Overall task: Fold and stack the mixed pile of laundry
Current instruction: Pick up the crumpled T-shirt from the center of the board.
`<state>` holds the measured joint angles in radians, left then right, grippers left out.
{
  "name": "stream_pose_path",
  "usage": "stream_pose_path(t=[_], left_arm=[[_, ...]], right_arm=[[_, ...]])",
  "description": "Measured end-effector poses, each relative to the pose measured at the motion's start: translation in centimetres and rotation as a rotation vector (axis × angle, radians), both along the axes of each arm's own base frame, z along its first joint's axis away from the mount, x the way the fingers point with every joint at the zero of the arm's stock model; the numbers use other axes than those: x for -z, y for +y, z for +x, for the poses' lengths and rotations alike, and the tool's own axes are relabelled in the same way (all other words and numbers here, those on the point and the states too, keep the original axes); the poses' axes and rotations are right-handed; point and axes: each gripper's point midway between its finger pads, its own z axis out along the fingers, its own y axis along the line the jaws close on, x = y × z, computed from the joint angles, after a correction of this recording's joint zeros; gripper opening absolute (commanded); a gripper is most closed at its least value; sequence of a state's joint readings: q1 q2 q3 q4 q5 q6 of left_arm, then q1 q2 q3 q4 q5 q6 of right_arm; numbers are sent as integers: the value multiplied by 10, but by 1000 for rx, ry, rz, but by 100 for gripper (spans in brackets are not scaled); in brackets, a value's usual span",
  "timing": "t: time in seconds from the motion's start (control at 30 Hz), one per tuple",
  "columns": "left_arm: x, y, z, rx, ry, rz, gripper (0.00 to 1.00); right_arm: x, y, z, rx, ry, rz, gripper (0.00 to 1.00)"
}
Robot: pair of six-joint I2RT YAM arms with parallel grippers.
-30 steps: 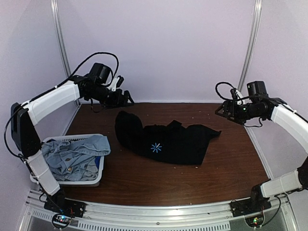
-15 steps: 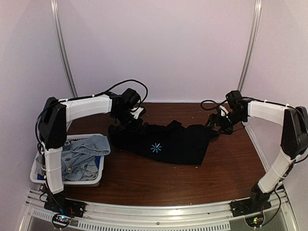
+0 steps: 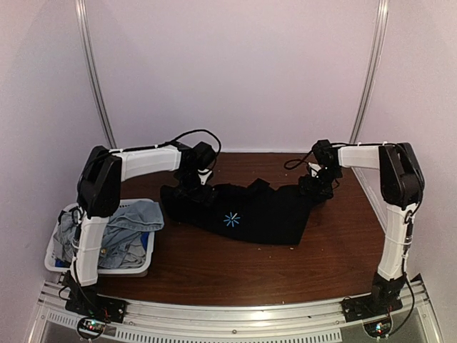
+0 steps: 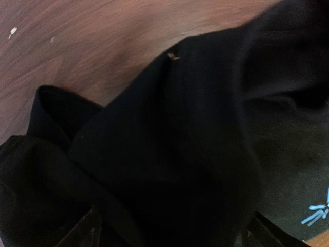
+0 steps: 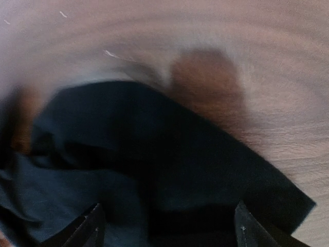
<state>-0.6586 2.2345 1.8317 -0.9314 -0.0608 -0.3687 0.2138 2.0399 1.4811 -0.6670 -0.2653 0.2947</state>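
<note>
1. Both arms were raised at the far corners a second ago. They have since swung in and dropped onto the shirt (image 3: 257, 214), which lies crumpled across the middle of the table (image 3: 214, 275) with its blue mark (image 3: 231, 219) facing up.
2. My left claw (image 3: 196, 187) now sits at the shirt's far left end. The wrist view shows its fingers (image 4: 85, 231) spread wide, black cloth bunched between them and nothing pinched yet.
3. My right claw (image 3: 315, 187) has landed on the far right corner. Its fingers (image 5: 90, 229) are likewise splayed, with the corner lying under them; that view is blurred by motion.
4. The shirt's left hump looks lower than it did a second ago. The rest of it has not moved.
5. Denim (image 3: 132, 218) waits in the basket (image 3: 53, 261) at near left, untouched.
6. My reading is that a grab on both ends comes next, to lift the shirt and spread it flat. Folding has not begun.
</note>
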Motion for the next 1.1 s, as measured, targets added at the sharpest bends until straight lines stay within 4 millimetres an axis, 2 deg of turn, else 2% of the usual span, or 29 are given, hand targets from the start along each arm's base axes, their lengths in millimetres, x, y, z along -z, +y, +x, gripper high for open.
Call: stream_pose_path(t=[0.07,0.17,0.27,0.33,0.4,0.5,0.57,0.63,0.73,0.77,0.9,1.0,1.1], left_arm=[[3,6,3,-18,-3,28,86],[4,20,9,-69,-7,54,78],[3,42,23,-149,-10,56,67],[1,60,36,-215,-18,43,59],[-3,78,47,-277,-29,25,51],[-15,97,63,-331,-64,-8,56],[-28,99,72,-325,-101,-65,71],[-45,87,73,-271,-133,-143,80],[-78,48,68,-137,-184,-286,90],[-94,30,67,-66,-213,-343,92],[-124,-42,43,163,-260,-451,97],[-132,-90,24,301,-271,-494,98],[-123,-133,12,402,-267,-509,98]], right_arm=[[11,-5,-2,4,25,-29,71],[14,-10,-9,17,27,-47,67],[16,-20,-30,41,29,-49,57],[17,-27,-50,62,40,-47,43],[18,-33,-76,85,59,-38,22],[20,-35,-110,105,88,-3,0],[21,-32,-133,131,112,44,0],[20,-30,-152,143,128,77,0],[15,-29,-172,155,148,110,0],[12,-28,-174,159,145,117,0],[-2,-26,-169,161,107,139,0],[-6,-26,-167,163,99,146,0],[-9,-25,-165,164,95,153,0]])
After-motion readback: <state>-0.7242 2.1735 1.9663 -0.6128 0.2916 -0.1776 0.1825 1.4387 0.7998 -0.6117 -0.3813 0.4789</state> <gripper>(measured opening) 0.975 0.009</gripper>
